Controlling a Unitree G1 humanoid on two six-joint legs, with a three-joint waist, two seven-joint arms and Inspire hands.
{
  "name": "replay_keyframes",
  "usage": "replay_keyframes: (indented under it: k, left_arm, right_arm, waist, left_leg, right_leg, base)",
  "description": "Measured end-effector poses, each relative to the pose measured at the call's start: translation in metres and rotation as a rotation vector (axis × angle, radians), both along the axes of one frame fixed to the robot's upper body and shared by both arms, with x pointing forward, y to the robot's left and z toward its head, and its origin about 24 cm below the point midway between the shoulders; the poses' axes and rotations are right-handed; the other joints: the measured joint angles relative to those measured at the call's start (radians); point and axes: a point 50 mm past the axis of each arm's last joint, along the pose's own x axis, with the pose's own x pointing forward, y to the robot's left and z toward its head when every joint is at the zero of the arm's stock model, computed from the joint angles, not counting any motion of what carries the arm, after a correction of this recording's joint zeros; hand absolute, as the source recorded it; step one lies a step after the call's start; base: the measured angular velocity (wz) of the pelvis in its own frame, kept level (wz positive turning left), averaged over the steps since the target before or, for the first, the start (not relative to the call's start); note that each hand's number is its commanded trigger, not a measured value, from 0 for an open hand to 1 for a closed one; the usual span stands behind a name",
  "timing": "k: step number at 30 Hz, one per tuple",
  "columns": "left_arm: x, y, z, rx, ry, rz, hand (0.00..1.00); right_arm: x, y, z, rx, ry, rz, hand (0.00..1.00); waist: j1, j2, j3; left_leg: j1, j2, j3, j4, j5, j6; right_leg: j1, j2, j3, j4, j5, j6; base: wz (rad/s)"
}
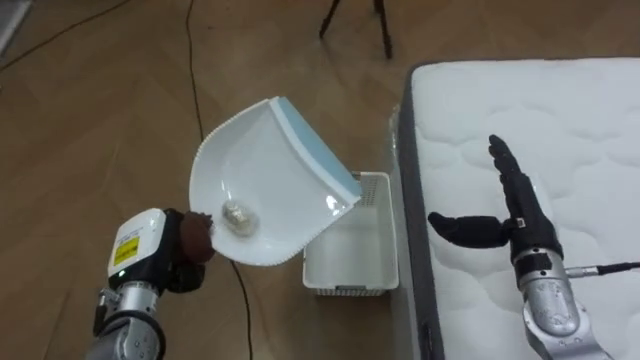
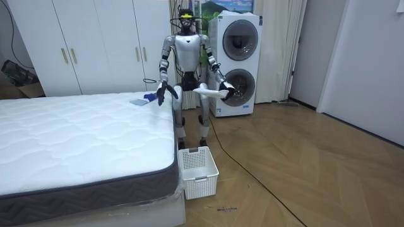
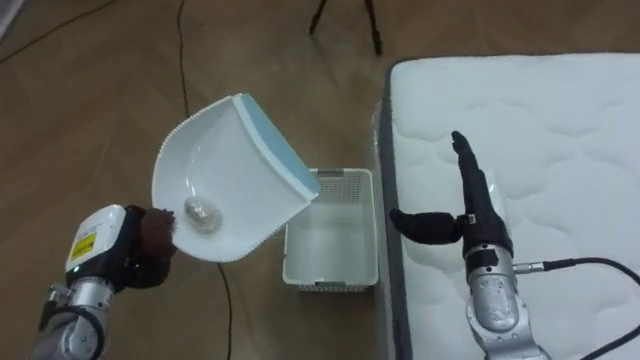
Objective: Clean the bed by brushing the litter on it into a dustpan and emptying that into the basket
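My left hand (image 1: pixel 185 245) is shut on the handle of a white dustpan (image 1: pixel 270 170) with a pale blue lip. The pan is held tilted above the wooden floor, its lip over the far left corner of a white slatted basket (image 1: pixel 350 290). A small crumpled whitish scrap (image 1: pixel 235 213) lies deep in the pan near the handle. My right hand (image 1: pixel 515 215) hovers open over the left edge of the white quilted mattress (image 1: pixel 570 110), fingers straight and thumb out to the left. In the room view I stand by the bed's corner (image 2: pixel 165 120), the dustpan (image 2: pixel 208 91) held out in front.
The basket (image 2: pixel 199 170) stands on the floor against the bed's side. A small blue object and a pale flat piece (image 2: pixel 140 99) lie on the mattress's far edge. Tripod legs (image 1: pixel 355 20) and a dark cable (image 1: pixel 190 60) cross the floor. Stacked washing machines (image 2: pixel 240 57) stand behind me.
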Motion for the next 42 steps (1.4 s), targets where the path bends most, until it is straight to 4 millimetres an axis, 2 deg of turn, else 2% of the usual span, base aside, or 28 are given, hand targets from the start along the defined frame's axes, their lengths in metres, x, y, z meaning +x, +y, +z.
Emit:
replay_keyframes:
  k: [2,5,7,10,11,13,16,18,19,21,22,23,26,27,32,37,40,42]
  left_arm:
    - [0.005,0.003,-0.002,-0.012,0.015,0.018,1.0]
    - [0.014,0.013,0.002,0.025,0.021,0.024,1.0]
    - [0.018,0.019,0.006,0.045,0.014,0.028,1.0]
    - [0.024,0.027,0.01,0.079,0.012,0.035,1.0]
    - [0.026,0.031,0.012,0.092,0.015,0.039,1.0]
    - [0.028,0.037,0.015,0.12,0.016,0.035,1.0]
    - [0.028,0.047,0.019,0.165,0.025,0.031,1.0]
    - [0.027,0.057,0.022,0.225,0.049,0.018,1.0]
    - [0.028,0.059,0.024,0.245,0.051,0.011,1.0]
    - [0.031,0.069,0.032,0.316,0.058,-0.01,1.0]
    - [0.031,0.073,0.034,0.331,0.062,-0.009,1.0]
    - [0.03,0.08,0.039,0.367,0.066,-0.016,1.0]
    - [0.031,0.096,0.049,0.455,0.101,-0.009,1.0]
    - [0.031,0.102,0.053,0.474,0.105,0.005,1.0]
    - [0.042,0.108,0.066,0.528,0.11,0.015,1.0]
    - [0.041,0.105,0.062,0.532,0.157,-0.016,1.0]
    - [0.04,0.106,0.06,0.549,0.195,-0.025,1.0]
    - [0.039,0.111,0.064,0.592,0.204,-0.028,1.0]
  right_arm:
    - [0.002,-0.004,-0.005,-0.002,0.026,-0.014,0.0]
    - [0.003,-0.005,-0.008,-0.021,0.044,-0.012,0.0]
    - [0.002,-0.007,-0.011,-0.037,0.061,-0.012,0.0]
    - [0.0,-0.007,-0.017,-0.064,0.09,-0.002,0.0]
    - [-0.001,-0.007,-0.017,-0.078,0.095,0.003,0.0]
    - [-0.001,-0.006,-0.018,-0.096,0.098,0.012,0.0]
    - [-0.002,-0.008,-0.018,-0.13,0.106,0.024,0.0]
    - [-0.008,-0.014,-0.021,-0.146,0.131,0.016,0.0]
    - [-0.009,-0.015,-0.022,-0.151,0.133,0.015,0.0]
    - [-0.012,-0.018,-0.019,-0.192,0.119,0.026,0.0]
    - [-0.011,-0.019,-0.018,-0.207,0.112,0.031,0.0]
    - [-0.011,-0.02,-0.015,-0.224,0.099,0.037,0.0]
    - [-0.011,-0.018,-0.009,-0.245,0.071,0.058,0.0]
    - [-0.009,-0.017,-0.006,-0.249,0.058,0.066,0.0]
    - [-0.007,-0.014,-0.002,-0.253,0.041,0.089,0.0]
    - [-0.006,-0.011,0.0,-0.251,0.035,0.112,0.0]
    - [-0.005,-0.013,0.004,-0.26,0.032,0.126,0.0]
    - [-0.004,-0.013,0.005,-0.265,0.029,0.133,0.0]
  waist:
    - [-0.001,-0.004,0.0046]
    - [-0.005,-0.005,0.0178]
    - [-0.011,-0.001,0.0236]
    - [-0.021,0.006,0.0272]
    - [-0.034,0.015,0.0321]
    - [-0.054,0.026,0.0357]
    - [-0.077,0.06,0.0364]
    - [-0.095,0.091,0.036]
    - [-0.097,0.095,0.0354]
    - [-0.116,0.121,0.0348]
    - [-0.123,0.131,0.0342]
    - [-0.129,0.147,0.0282]
    - [-0.146,0.179,0.0277]
    - [-0.145,0.185,0.0293]
    - [-0.162,0.209,0.0318]
    - [-0.176,0.23,0.0318]
    - [-0.178,0.25,0.0317]
    - [-0.182,0.256,0.0321]
  left_leg:
    - [-0.042,0.006,0.008,0.024,-0.002,0.002]
    - [-0.105,0.002,0.008,0.062,-0.007,0.004]
    - [-0.138,0.0,0.008,0.076,-0.008,0.004]
    - [-0.19,-0.006,0.007,0.087,-0.004,0.005]
    - [-0.209,-0.014,-0.002,0.096,-0.002,0.004]
    - [-0.23,-0.024,-0.007,0.095,0.006,0.007]
    - [-0.262,-0.035,-0.009,0.096,0.017,0.013]
    - [-0.264,-0.039,0.004,0.089,0.021,0.019]
    - [-0.264,-0.044,0.005,0.085,0.022,0.021]
    - [-0.268,-0.068,0.01,0.07,0.029,0.025]
    - [-0.271,-0.068,0.02,0.067,0.03,0.027]
    - [-0.278,-0.063,0.052,0.06,0.034,0.033]
    - [-0.278,-0.056,0.094,0.042,0.04,0.04]
    - [-0.277,-0.05,0.126,0.041,0.04,0.041]
    - [-0.279,-0.051,0.135,0.04,0.04,0.041]
    - [-0.266,-0.049,0.146,0.041,0.04,0.038]
    - [-0.264,-0.045,0.149,0.042,0.041,0.036]
    - [-0.261,-0.029,0.193,0.045,0.04,0.039]
  right_leg:
    - [-0.037,0.001,0.01,0.025,-0.001,-0.001]
    - [-0.107,-0.001,0.033,0.08,-0.017,0.001]
    - [-0.142,-0.002,0.038,0.107,-0.024,0.001]
    - [-0.195,-0.006,0.043,0.144,-0.037,-0.004]
    - [-0.211,-0.008,0.039,0.148,-0.042,-0.004]
    - [-0.235,-0.02,0.033,0.162,-0.047,-0.002]
    - [-0.266,-0.036,0.023,0.175,-0.048,0.0]
    - [-0.268,-0.049,0.017,0.182,-0.054,0.006]
    - [-0.274,-0.055,0.019,0.191,-0.057,0.007]
    - [-0.293,-0.079,0.022,0.212,-0.077,0.012]
    - [-0.297,-0.084,0.022,0.216,-0.079,0.013]
    - [-0.311,-0.089,0.025,0.222,-0.082,0.014]
    - [-0.335,-0.104,0.038,0.233,-0.085,0.013]
    - [-0.347,-0.104,0.054,0.246,-0.085,0.014]
    - [-0.36,-0.105,0.066,0.264,-0.095,0.012]
    - [-0.36,-0.105,0.08,0.282,-0.109,0.005]
    - [-0.361,-0.102,0.082,0.283,-0.11,0.003]
    - [-0.363,-0.101,0.084,0.285,-0.11,0.003]
  base:
    - [0.12]
    - [0.06]
    - [0.1]
    - [0.16]
    - [0.23]
    - [0.21]
    - [0.14]
    - [0.16]
    - [0.21]
    - [0.19]
    - [0.16]
    - [0.05]
    - [-0.07]
    - [-0.17]
    - [-0.03]
    - [0.0]
    - [0.0]
    - [0.0]
